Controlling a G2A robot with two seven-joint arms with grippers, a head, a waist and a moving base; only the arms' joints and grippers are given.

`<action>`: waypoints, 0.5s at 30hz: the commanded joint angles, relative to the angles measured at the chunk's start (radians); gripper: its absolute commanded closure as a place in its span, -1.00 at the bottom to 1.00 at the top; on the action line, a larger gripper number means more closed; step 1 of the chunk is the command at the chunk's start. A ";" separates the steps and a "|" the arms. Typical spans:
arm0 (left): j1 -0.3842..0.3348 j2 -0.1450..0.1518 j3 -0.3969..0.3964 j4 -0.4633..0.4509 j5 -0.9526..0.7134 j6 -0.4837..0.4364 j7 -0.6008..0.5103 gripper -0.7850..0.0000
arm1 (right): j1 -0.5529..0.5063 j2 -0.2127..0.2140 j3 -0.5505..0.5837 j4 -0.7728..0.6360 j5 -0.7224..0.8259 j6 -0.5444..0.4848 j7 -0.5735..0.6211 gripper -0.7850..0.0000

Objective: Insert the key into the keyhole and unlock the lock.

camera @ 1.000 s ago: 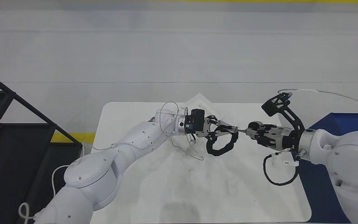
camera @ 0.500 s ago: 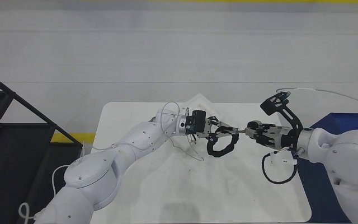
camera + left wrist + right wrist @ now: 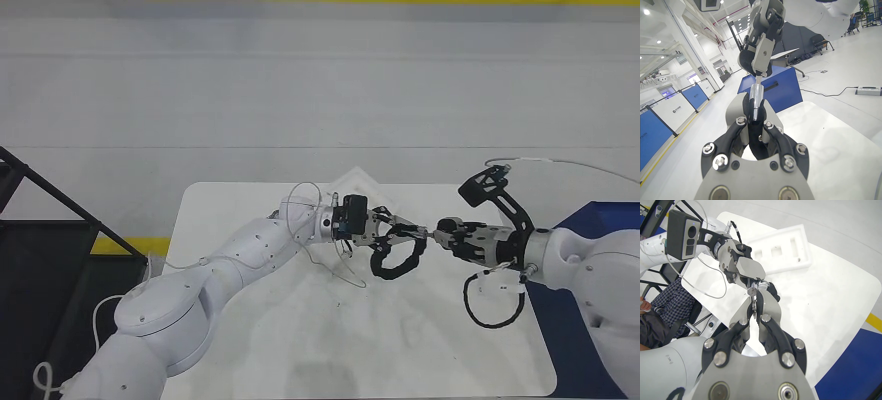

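Two grippers are met tip to tip above the white table (image 3: 300,330). At the left, the left gripper (image 3: 753,106) is clamped on the chrome lock (image 3: 755,98), with its black cable loop (image 3: 392,262) hung beneath. The keyhole (image 3: 752,291) is faced by the key (image 3: 754,306), whose tip is held at the lock's end; its depth cannot be told. At the right, the right gripper (image 3: 754,302) is closed on the key.

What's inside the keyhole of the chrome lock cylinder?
The silver metal key's blade, held by the right end effector, runs into the chrome lock cylinder's end face. How deep its tip sits is hidden by the cylinder wall.
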 commanded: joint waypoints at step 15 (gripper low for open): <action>0.009 0.009 0.000 -0.040 -0.053 -0.060 -0.059 1.00 | 0.047 0.004 -0.017 0.050 0.040 -0.068 -0.002 -1.00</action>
